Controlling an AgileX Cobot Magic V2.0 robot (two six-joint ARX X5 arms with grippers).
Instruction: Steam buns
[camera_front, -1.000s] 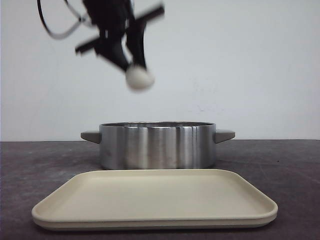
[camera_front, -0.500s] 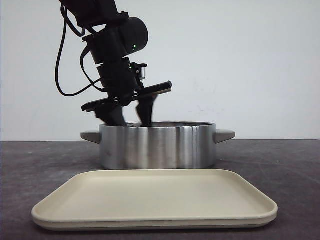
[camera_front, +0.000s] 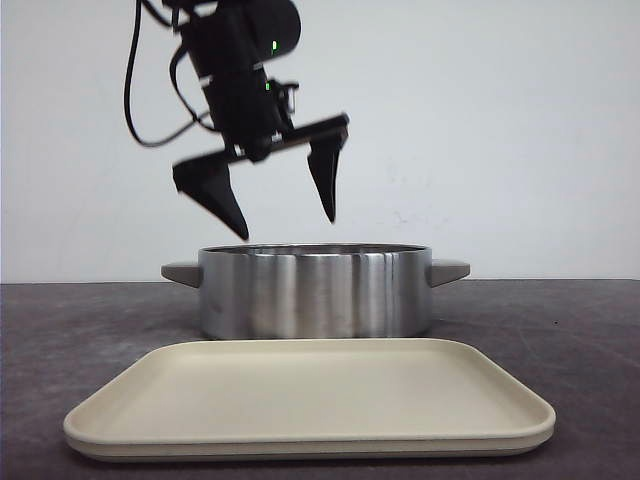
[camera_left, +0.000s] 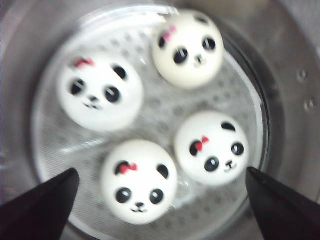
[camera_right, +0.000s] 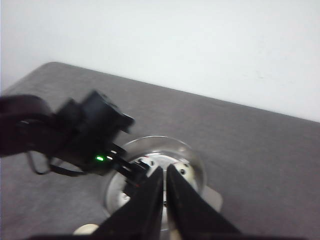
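Buns (camera_left: 138, 180): all four sit in the pot (camera_front: 315, 290). Left gripper (camera_front: 282, 210) spread wide, empty; lift it straight up. Right gripper (camera_right: 165, 192) nearly pinched, empty.

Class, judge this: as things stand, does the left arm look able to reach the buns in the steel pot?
Probably yes: the left end effector hangs open above the lidless pot, and nothing covers the four buns.

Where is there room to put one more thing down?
The cream tray in front of the steel pot is bare all over. The pot's steamer rack is crowded: four panda buns fill it, with narrow gaps only. The left pincer hangs open above.
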